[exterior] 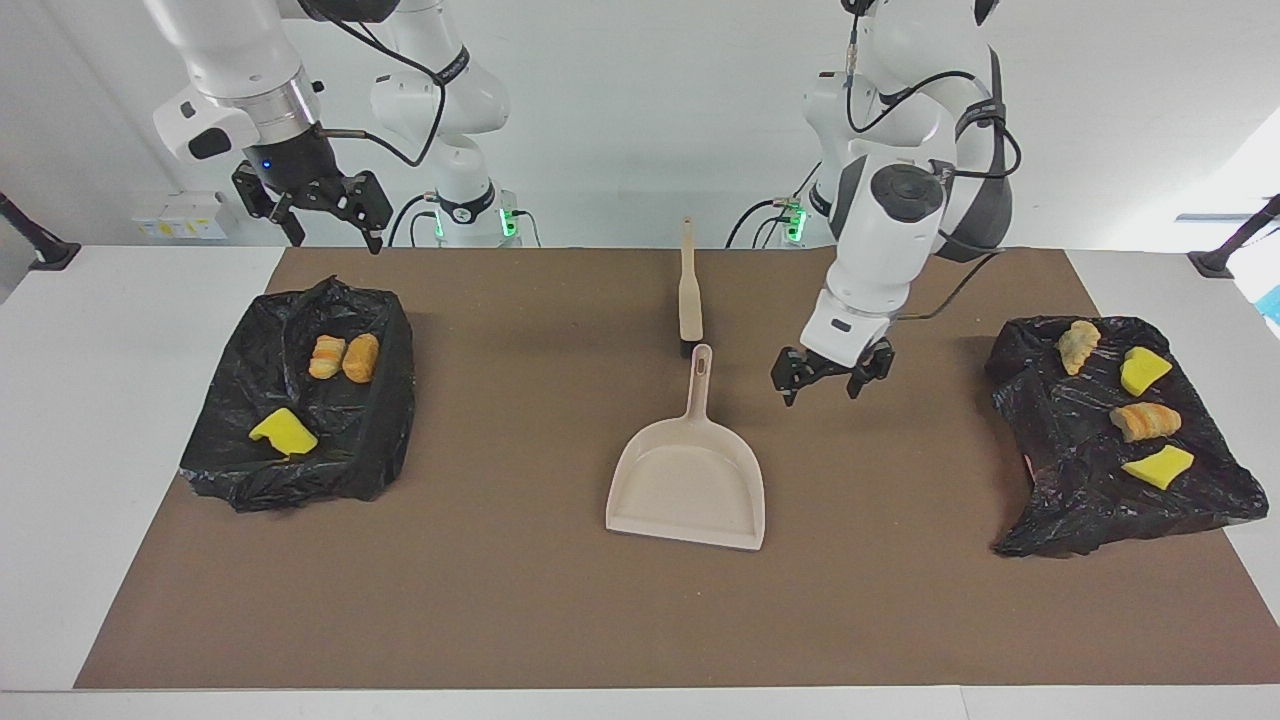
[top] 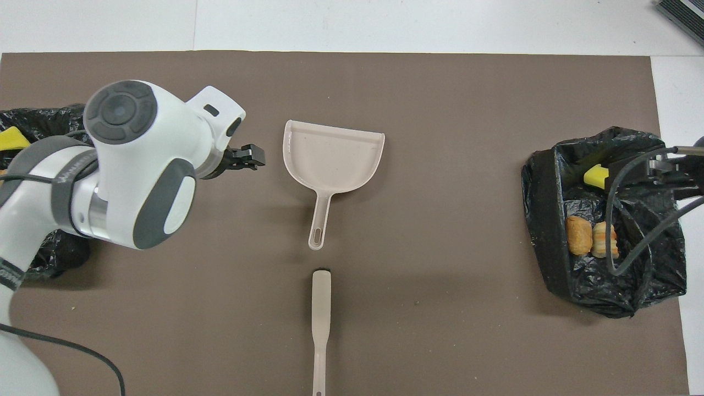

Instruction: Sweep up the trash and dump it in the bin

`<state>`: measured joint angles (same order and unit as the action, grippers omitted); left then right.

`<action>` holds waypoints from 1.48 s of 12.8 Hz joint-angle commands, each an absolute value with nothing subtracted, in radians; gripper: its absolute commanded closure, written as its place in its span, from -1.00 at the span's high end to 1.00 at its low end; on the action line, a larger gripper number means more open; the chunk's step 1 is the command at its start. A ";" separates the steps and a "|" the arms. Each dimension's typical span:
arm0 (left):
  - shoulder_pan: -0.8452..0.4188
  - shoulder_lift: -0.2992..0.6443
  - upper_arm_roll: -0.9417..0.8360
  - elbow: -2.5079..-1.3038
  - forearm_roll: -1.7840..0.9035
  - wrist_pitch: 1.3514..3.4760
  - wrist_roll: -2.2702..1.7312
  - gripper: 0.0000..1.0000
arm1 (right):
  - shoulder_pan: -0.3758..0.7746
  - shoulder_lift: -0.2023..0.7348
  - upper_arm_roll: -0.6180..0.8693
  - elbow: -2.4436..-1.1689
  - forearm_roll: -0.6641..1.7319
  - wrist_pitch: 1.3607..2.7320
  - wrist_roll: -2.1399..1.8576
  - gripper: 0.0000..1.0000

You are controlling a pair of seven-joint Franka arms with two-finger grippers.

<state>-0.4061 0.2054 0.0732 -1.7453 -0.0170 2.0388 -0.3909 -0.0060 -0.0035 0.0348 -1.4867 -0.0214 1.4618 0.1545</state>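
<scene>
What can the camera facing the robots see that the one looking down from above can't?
Only the facing view shows all four scraps on the flat black bag at the left arm's end: two yellow sponge pieces and two bread-like lumps. It also shows the right gripper whole, open above the bin's robot-side edge.

Only the facing view shows the brush at full length.

Both show the empty dustpan, the black-lined bin holding three scraps, and the left gripper open, empty, beside the dustpan.

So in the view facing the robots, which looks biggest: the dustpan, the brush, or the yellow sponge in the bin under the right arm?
1. dustpan
2. brush
3. yellow sponge
The brush lies nearer the robots, yet the order looks clear.
</scene>
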 commanded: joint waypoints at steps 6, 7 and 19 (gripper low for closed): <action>-0.152 0.158 0.067 -1.641 -0.032 1.813 0.006 1.00 | -0.009 -0.003 0.037 -1.480 -0.018 1.463 0.129 1.00; -0.140 0.143 0.067 -1.643 -0.031 1.804 0.029 1.00 | -0.009 -0.005 0.037 -1.482 -0.018 1.463 0.133 1.00; -0.089 -0.046 0.066 -1.651 -0.023 1.609 0.123 1.00 | -0.008 -0.009 0.038 -1.491 -0.017 1.465 0.137 1.00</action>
